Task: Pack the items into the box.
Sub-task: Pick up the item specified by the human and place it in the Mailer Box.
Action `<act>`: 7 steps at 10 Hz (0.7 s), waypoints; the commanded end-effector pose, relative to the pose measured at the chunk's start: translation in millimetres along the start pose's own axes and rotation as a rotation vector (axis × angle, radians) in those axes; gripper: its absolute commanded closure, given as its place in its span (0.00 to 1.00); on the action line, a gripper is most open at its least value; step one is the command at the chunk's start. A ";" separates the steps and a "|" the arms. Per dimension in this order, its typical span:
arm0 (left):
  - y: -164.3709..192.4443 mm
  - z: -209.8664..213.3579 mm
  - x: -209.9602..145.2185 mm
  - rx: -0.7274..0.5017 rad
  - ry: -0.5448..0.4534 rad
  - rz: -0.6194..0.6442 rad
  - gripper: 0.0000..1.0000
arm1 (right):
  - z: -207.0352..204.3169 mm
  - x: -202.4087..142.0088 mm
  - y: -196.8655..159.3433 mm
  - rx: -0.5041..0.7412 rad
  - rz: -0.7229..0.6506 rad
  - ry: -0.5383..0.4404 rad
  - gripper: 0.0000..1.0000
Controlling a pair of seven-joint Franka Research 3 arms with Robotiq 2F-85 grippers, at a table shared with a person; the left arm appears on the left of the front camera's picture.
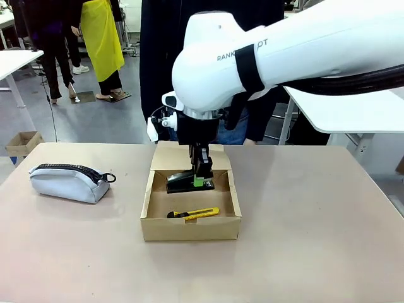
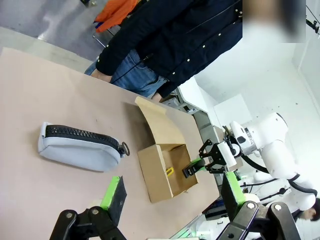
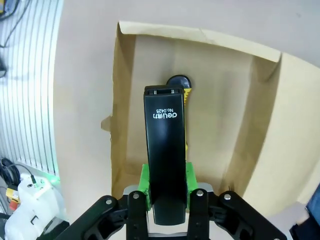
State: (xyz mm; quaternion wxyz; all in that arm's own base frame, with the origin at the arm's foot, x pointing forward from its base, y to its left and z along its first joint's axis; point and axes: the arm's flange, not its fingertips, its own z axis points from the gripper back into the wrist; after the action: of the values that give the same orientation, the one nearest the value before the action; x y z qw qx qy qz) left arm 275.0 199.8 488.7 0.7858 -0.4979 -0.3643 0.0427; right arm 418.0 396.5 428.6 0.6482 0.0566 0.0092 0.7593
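Most of the knife (image 3: 178,80) is hidden in the right wrist view by the stapler (image 3: 165,150), clamped in the right claw (image 3: 166,182). The knife is shown inside and the stapler above the box (image 1: 189,231) at the middle of the bench (image 1: 315,240) in front view. The left claw (image 2: 172,194) is spread.

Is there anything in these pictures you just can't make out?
- Right wrist view: the stapler covers most of the knife; only one end peeks out.
- Front view: the stapler's middle; the right gripper covers it.
- Left wrist view: the knife is just a yellow speck, too small for detail.
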 end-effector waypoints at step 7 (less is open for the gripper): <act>-0.9 -0.5 -0.6 -0.021 -0.018 -0.019 0.00 | -69.8 15.4 8.7 0.026 -0.076 0.194 0.68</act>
State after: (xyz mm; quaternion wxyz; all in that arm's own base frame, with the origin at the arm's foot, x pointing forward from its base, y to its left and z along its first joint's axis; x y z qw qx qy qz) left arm 275.0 199.8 488.7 0.7858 -0.4979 -0.3643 0.0427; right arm 402.4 412.1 358.5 0.6636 0.0072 0.0800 0.7438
